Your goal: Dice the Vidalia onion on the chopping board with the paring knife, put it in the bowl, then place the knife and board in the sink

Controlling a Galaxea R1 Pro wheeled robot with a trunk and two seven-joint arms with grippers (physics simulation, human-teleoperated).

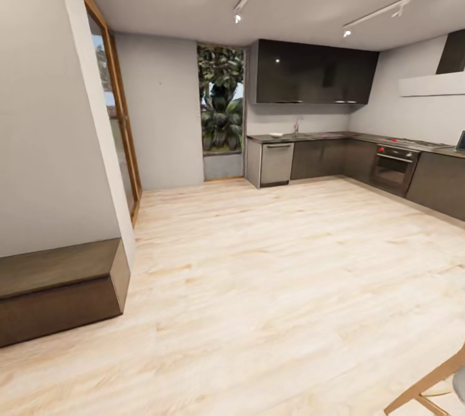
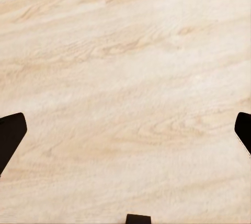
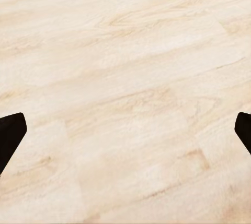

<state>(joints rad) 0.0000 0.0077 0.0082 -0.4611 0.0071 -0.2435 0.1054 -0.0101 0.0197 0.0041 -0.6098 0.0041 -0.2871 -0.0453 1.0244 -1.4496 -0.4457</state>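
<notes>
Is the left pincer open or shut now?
Open. The left pincer has its two dark fingertips far apart, and bare wooden floor lies between them.

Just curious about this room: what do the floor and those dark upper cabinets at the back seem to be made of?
The floor looks like pale wood planks, matte, with visible grain and knots. The upper cabinets look like glossy dark laminate or lacquer, since they reflect light; the exact material is unclear.

Pale wooden floor (image 3: 125,78) with streaked grain is seen beneath the right gripper (image 3: 125,135). Two dark fingertips (image 3: 10,132) are set wide apart at opposite edges of the picture, nothing held between them.
</notes>
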